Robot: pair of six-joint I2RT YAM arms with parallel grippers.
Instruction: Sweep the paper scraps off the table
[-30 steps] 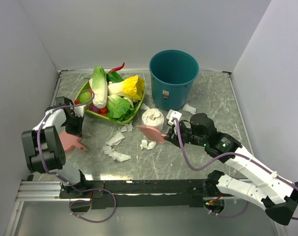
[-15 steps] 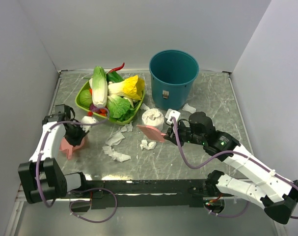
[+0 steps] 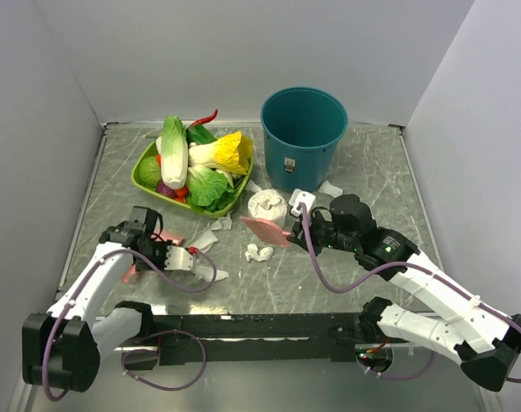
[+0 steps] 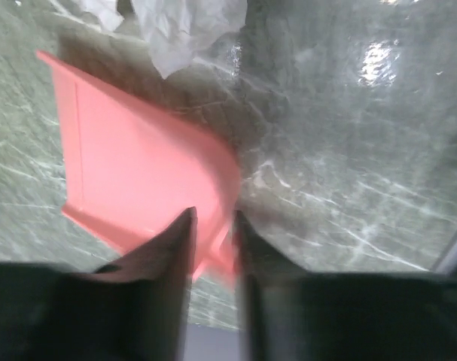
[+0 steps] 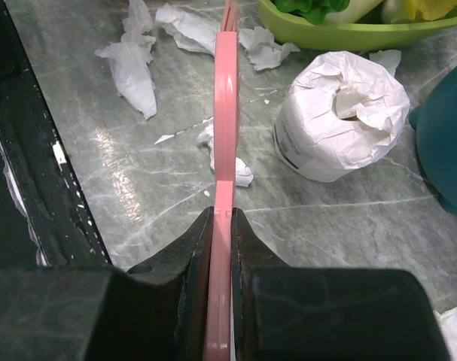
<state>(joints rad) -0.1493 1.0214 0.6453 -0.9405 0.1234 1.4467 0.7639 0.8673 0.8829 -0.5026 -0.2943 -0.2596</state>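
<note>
Several paper scraps lie mid-table: one (image 3: 258, 252) under the brush tip, two (image 3: 202, 241) (image 3: 206, 274) to its left, one (image 3: 330, 189) by the bucket. My left gripper (image 3: 184, 257) is opening over the pink dustpan (image 3: 169, 239), low on the table beside the left scraps. In the left wrist view my fingers (image 4: 213, 218) stand apart over the dustpan (image 4: 138, 165) edge, with a scrap (image 4: 187, 26) just beyond it. My right gripper (image 3: 301, 233) is shut on a flat pink brush (image 3: 264, 232). The right wrist view shows the gripper (image 5: 222, 214) and the brush (image 5: 226, 113) edge-on above a scrap (image 5: 243, 174).
An upright white tissue roll (image 3: 268, 206) stands just behind the brush, also in the right wrist view (image 5: 341, 113). A teal bucket (image 3: 303, 137) stands at the back centre. A green tray (image 3: 142, 176) of vegetables sits back left. The marble table (image 3: 372, 163) has a metal rim.
My left arm has swung from the left side by the tray toward the middle, carrying the dustpan up to the left scraps. The right arm has barely moved.
</note>
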